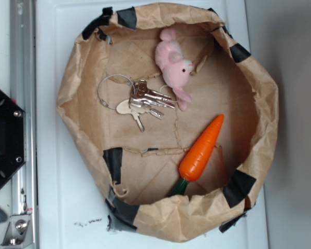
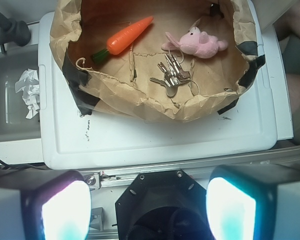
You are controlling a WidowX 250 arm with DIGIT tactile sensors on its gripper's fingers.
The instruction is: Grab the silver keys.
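Well apart: silver keys (image 2: 171,78), gripper (image 2: 149,210).

The gripper (image 2: 149,210) is held wide open and empty, its two fingers (image 2: 65,210) seen spread far apart.

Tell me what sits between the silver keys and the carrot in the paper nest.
Only bare brown paper with a creased, torn seam separates the silver keys and the carrot, clearest in the exterior view.

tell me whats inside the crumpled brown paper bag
Inside the crumpled brown paper bag: silver keys, pink plush bunny, orange toy carrot. The carrot's green end is partly hidden by the rim.
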